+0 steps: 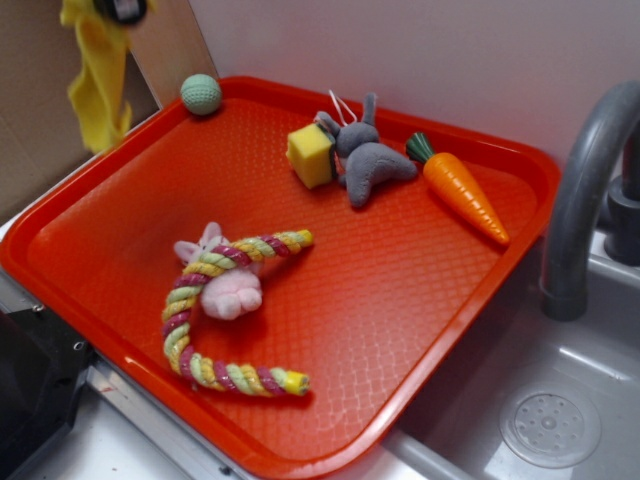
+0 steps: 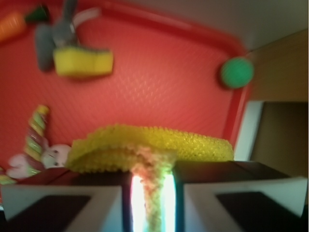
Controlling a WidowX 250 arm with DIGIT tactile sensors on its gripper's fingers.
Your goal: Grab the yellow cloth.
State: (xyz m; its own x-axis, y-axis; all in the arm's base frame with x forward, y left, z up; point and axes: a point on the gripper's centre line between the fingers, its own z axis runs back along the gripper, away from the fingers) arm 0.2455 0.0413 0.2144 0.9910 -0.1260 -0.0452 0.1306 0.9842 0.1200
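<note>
The yellow cloth (image 1: 98,80) hangs limp in the air above the tray's far left corner, held at its top by my gripper (image 1: 120,8), which is mostly cut off by the frame's upper edge. In the wrist view the yellow cloth (image 2: 154,147) bunches just beyond my gripper (image 2: 150,193), and a strand of it runs down between the two fingers, which are shut on it. The cloth is off the red tray (image 1: 400,330).
On the tray lie a green ball (image 1: 201,94), a yellow foam cube (image 1: 310,155), a grey plush toy (image 1: 365,155), a toy carrot (image 1: 462,190), a braided rope toy (image 1: 215,320) and a pink plush bunny (image 1: 230,290). A grey faucet (image 1: 585,190) and sink (image 1: 550,420) stand right.
</note>
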